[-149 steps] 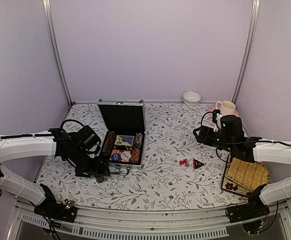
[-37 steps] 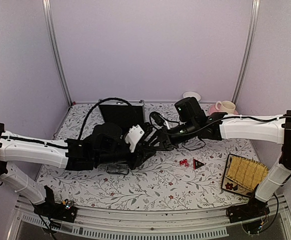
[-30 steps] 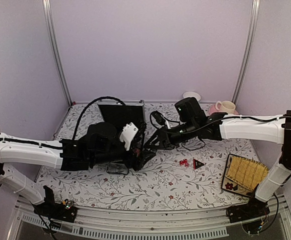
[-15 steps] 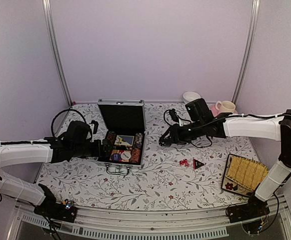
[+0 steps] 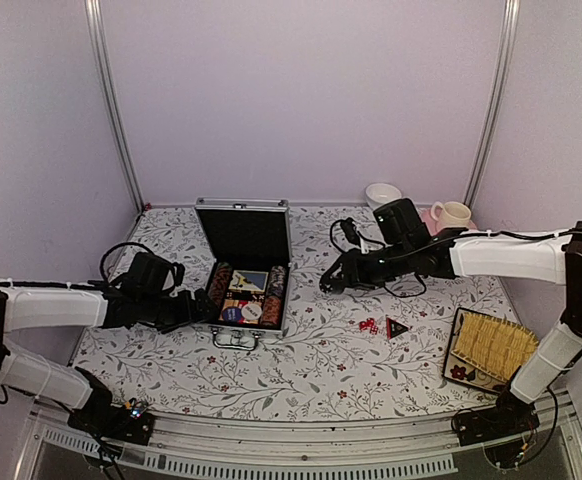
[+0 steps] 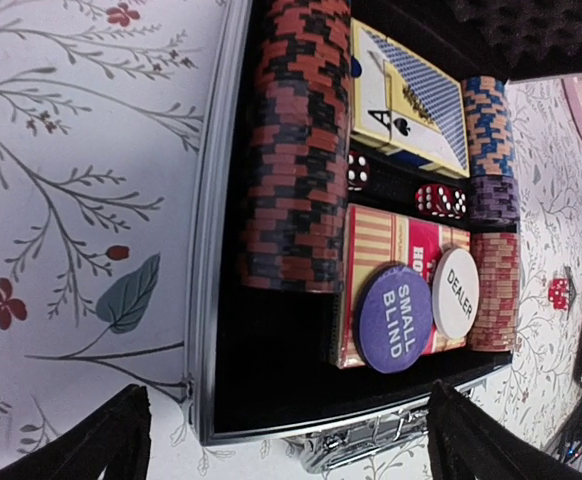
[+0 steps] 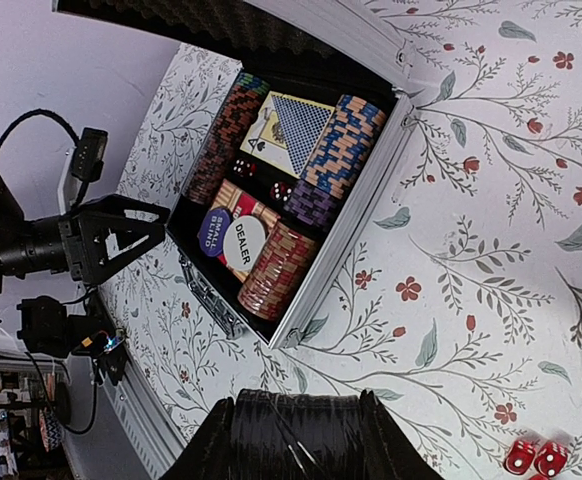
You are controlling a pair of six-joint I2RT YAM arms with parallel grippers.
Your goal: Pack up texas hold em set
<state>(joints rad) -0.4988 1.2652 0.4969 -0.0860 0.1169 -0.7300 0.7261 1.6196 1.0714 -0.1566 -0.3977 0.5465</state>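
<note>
At least three red dice point(image 5: 368, 325) & triangular marker point(image 5: 397, 327) lie on table point(image 5: 311, 370), right of open briefcase point(image 5: 243, 262); chips point(image 6: 293, 150), cards point(image 6: 411, 95) inside. Left gripper point(image 5: 203, 308) spread wide, empty, at case's left edge. Right gripper point(image 5: 327, 284) near case's right; can't tell its state.

Chips point(image 6: 296, 150), cards point(image 6: 411, 100), perhaps dice point(image 6: 439, 200), in briefcase point(image 6: 214, 260)

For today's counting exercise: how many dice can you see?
At least 6: at least three cased dice in the briefcase; at least three loose dice on the table beside it. Others may be hidden.
</note>
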